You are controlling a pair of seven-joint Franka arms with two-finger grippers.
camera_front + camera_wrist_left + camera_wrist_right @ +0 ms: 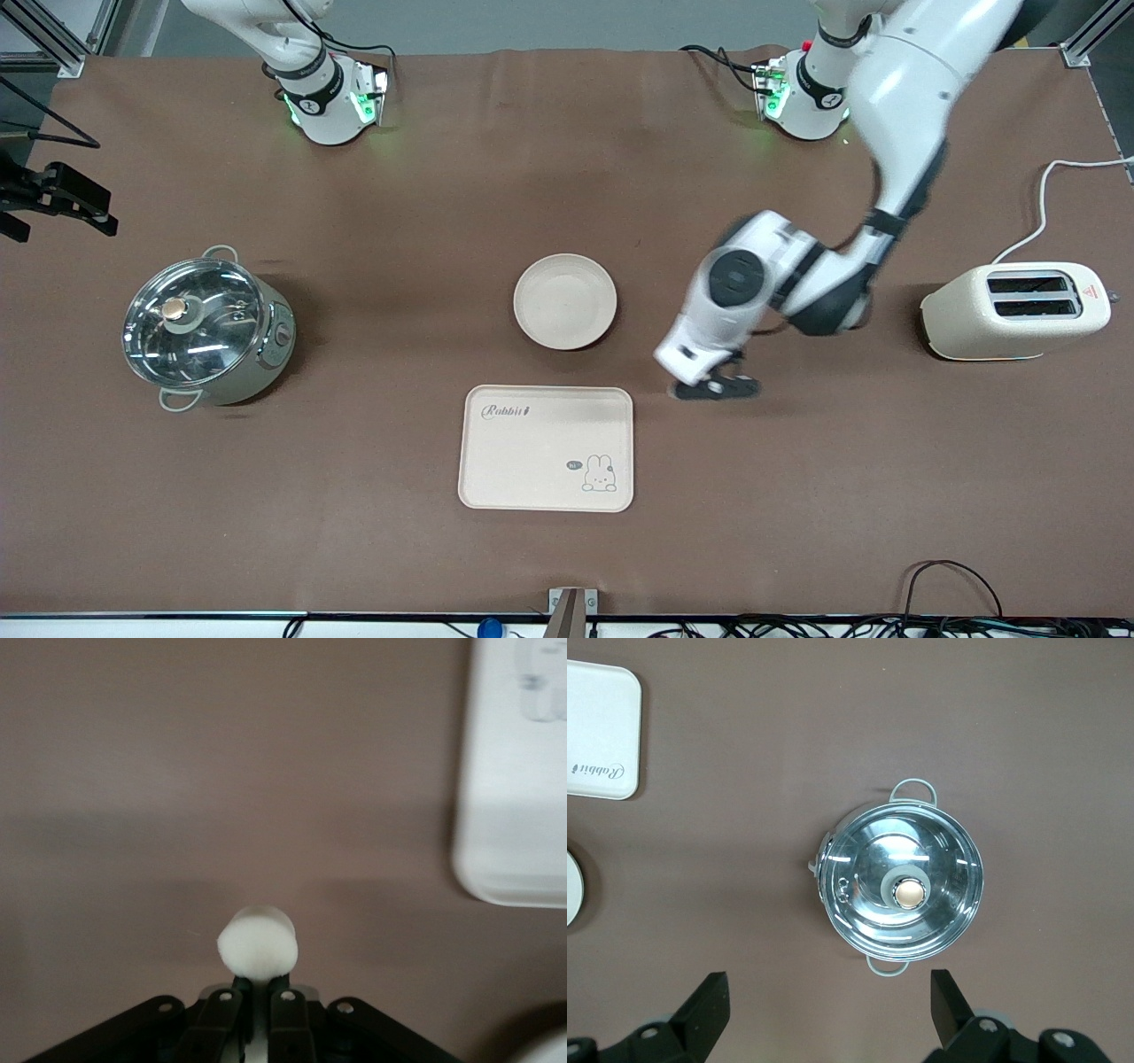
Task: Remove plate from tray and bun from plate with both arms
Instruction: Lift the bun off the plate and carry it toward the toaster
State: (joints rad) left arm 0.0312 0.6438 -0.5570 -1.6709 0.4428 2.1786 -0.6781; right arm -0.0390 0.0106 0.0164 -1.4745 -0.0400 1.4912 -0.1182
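Tray [546,448]: cream, lettered "Rabbit", bunny drawing with "hi" bubble. Plate [565,300]: bare, on the table just farther from the front camera than the tray. Bun [258,944]: clenched in the left gripper [257,985] beside the tray, toward the toaster [1014,312]. Right gripper [829,1003]: jaws released, waiting above the lidded pot [899,883].

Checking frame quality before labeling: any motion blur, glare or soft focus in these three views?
Front view: the left arm's forearm and wrist are motion-smeared above the left gripper; tray and plate are sharp. Left wrist view: soft overall, the bun washed out white and the tray's edge blurred. Right wrist view: sharp, with bright streaks of glare on the pot's glass lid.
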